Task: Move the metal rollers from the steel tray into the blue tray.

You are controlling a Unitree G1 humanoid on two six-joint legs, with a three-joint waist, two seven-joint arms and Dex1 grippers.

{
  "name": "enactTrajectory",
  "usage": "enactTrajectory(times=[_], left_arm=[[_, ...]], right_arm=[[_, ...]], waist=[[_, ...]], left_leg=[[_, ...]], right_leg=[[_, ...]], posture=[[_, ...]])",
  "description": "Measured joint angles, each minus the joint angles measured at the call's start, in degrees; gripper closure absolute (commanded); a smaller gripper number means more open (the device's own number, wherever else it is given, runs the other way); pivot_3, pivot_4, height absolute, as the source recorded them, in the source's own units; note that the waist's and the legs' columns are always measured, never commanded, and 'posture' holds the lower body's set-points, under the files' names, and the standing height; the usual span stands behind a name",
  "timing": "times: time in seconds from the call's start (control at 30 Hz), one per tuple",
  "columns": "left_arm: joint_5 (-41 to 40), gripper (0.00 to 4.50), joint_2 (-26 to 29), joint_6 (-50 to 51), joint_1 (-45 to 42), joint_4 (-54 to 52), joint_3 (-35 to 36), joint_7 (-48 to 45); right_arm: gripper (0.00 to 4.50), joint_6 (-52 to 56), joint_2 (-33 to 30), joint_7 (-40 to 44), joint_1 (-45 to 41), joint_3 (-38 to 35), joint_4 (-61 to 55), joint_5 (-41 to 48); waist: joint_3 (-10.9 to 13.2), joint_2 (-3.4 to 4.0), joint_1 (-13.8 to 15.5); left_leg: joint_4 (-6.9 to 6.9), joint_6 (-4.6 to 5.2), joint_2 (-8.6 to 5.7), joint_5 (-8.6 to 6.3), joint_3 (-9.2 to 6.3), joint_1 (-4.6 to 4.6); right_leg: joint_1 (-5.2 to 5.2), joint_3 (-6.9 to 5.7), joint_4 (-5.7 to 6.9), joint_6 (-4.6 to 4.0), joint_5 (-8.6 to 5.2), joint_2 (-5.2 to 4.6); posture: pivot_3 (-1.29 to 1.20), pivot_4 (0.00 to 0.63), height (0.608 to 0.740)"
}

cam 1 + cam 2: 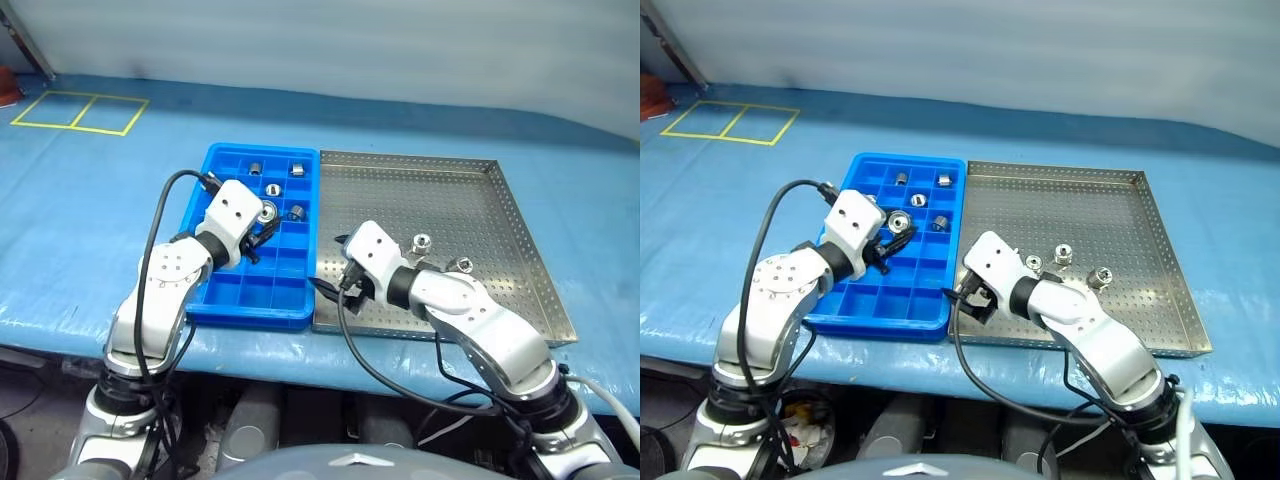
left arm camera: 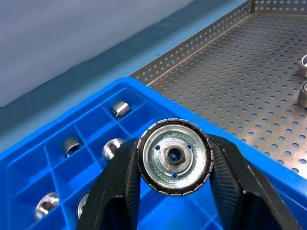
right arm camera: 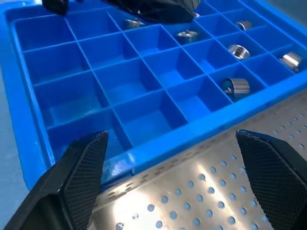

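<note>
On the blue-covered table (image 1: 90,230) before you, side by side and touching along one edge:

1. Bright blue rectangular plastic tray (image 1: 232,312), gridded into small square compartments; it sits to the left. Several small shiny silver metal rollers (image 1: 297,170) with dark central holes lie singly in the far compartments (six show in your right wrist view, one per cell). The near rows are bare blue.

2. Large square silver steel tray (image 1: 520,250) with perforated floor and low raised rim, to the right. Loose rollers rest on its floor near the right forearm; one (image 1: 421,242) stands just beside another (image 1: 461,265).

3. Left gripper (image 2: 173,165), over the middle of the blue tray. Your two black fingers (image 2: 120,191) are clamped on one roller (image 2: 173,157), its end face and dark bore turned toward the wrist camera, held above the compartments.

4. Right gripper (image 3: 168,167), jaws spread wide with nothing between them, poised over the seam where the steel tray's near left corner meets the blue tray's rim.
</note>
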Motion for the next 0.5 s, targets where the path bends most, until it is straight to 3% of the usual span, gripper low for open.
enactTrajectory(times=[0.5], left_arm=[[-1.33,2.80,1.25,9.25,6.55,-2.01,4.04,5.89]], right_arm=[[0.00,-2.03,1.17,3.04,-0.43,1.01,1.83,-1.39]], waist=[[0.00,0.00,2.33]], left_leg=[[-0.08,-0.09,0.04,-0.04,-0.04,-0.05]], right_leg=[[-0.09,-0.08,-0.09,-0.04,-0.02,-0.03]], posture=[[0.30,0.150,0.740]])
